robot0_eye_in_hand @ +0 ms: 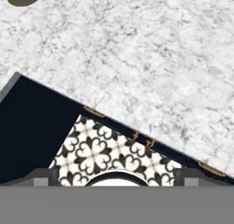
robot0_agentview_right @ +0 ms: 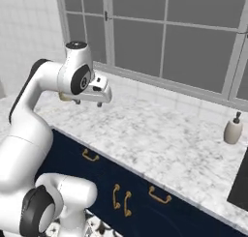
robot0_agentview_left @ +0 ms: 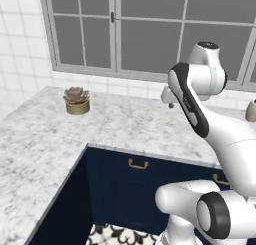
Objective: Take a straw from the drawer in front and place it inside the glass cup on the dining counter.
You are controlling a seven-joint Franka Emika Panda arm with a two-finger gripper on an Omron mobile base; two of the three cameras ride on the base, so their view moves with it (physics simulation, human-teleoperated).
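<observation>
Drawer (robot0_agentview_left: 138, 164) front closed below marble edge; pincer (robot0_agentview_right: 89, 103) wide open, empty, above counter (robot0_agentview_right: 160, 139).

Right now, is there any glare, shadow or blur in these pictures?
Left base view: flat even light, soft focus, faint shadow under the succulent pot. Right base view: no glare on the marble counter, soap dispenser slightly blurred. Hand view: crisp patterned floor tiles.

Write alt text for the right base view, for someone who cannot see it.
A white robot arm reaches over a speckled marble counter, its gripper hanging empty with jaws open. Navy cabinet fronts with brass handles run below, a soap dispenser stands at right, and a grey window fills the background.
</observation>
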